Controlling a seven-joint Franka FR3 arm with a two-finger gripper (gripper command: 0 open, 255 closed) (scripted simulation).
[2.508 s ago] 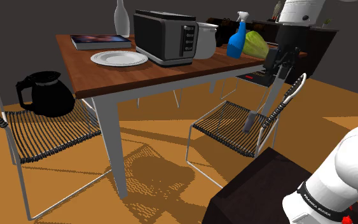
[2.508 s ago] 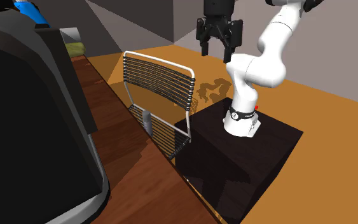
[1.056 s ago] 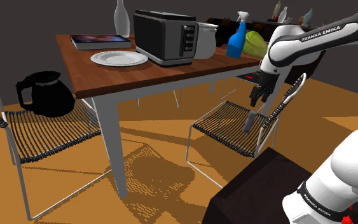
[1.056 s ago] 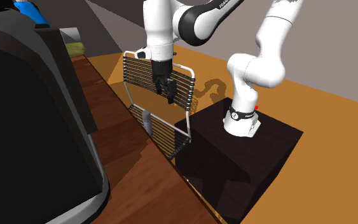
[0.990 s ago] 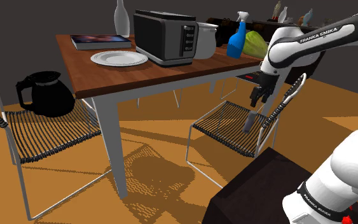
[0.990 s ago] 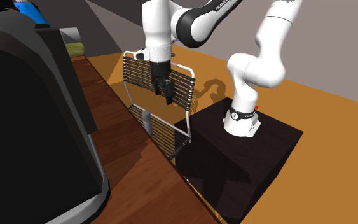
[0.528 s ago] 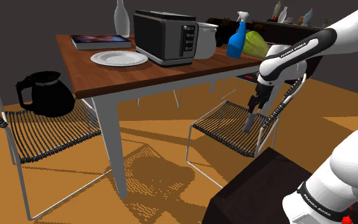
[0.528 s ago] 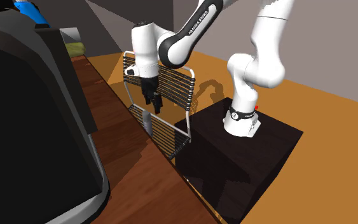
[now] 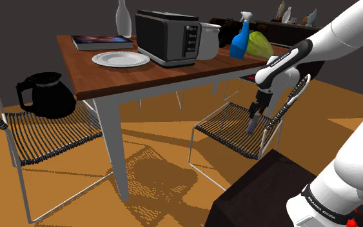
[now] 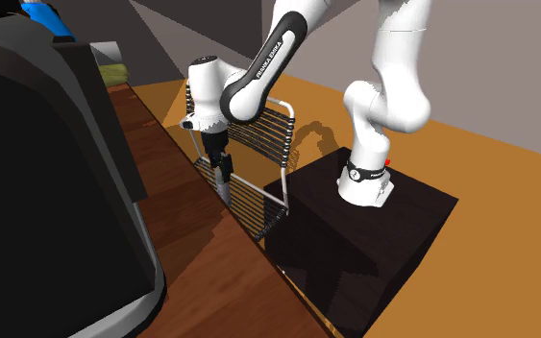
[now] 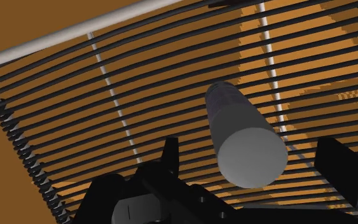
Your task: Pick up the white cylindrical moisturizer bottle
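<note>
The moisturizer bottle point(image 9: 253, 125) is a plain grey cylinder standing upright on the black wire seat of a chair point(image 9: 230, 129) beside the table. My black gripper point(image 9: 256, 109) hangs directly above it, pointing down. In the second exterior view the gripper point(image 10: 220, 161) sits just over the bottle point(image 10: 223, 185). In the wrist view the bottle's flat top point(image 11: 250, 156) lies between the two fingers point(image 11: 170, 149), which stand wide apart and do not touch it. The gripper point(image 11: 254, 151) is open.
A wooden table point(image 9: 102, 74) carries a black appliance point(image 9: 167, 37), a plate point(image 9: 120, 59), a book, a blue spray bottle point(image 9: 240, 40) and a white pot. The chair's back point(image 9: 291, 100) rises close behind the gripper. A black coffee pot point(image 9: 44, 95) sits on another wire chair. The dark stand point(image 9: 264, 193) is near.
The arm swung down from high above the stand to the chair. Over the last second the gripper dropped lower until its open fingers came around the bottle's top.
</note>
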